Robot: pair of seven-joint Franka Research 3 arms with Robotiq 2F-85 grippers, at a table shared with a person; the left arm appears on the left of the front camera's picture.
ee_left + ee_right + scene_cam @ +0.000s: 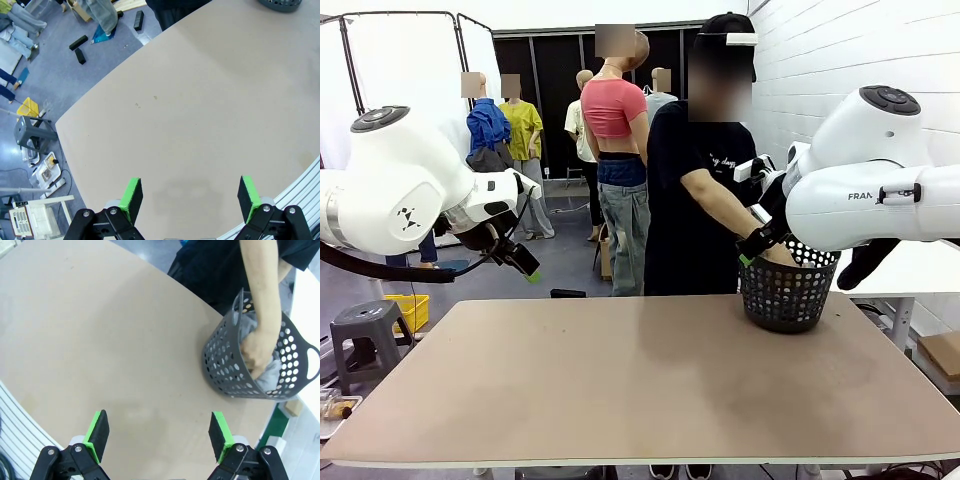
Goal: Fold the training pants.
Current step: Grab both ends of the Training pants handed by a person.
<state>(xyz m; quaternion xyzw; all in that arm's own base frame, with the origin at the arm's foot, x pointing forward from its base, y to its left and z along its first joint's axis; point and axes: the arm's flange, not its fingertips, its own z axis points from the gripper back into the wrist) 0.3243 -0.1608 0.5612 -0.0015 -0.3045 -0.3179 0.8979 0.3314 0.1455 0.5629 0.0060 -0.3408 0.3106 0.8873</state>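
The training pants (271,374) lie bunched as light grey cloth inside the black perforated basket (235,365), which stands on the table's far right (788,295). A person's hand (256,351) reaches down into the basket onto the cloth. My right gripper (159,432) hangs open above the bare tabletop, short of the basket; in the front view it (750,250) hovers just left of the basket's rim. My left gripper (190,197) is open and holds nothing, raised above the table's left edge (525,266). The basket's base (280,4) peeks in at the left wrist view's top.
The brown table (620,380) spreads wide between both arms. The person (695,190) stands at the far side behind the basket. A grey stool (360,335) and a yellow box (408,310) sit on the floor at left. A white table (920,270) adjoins on the right.
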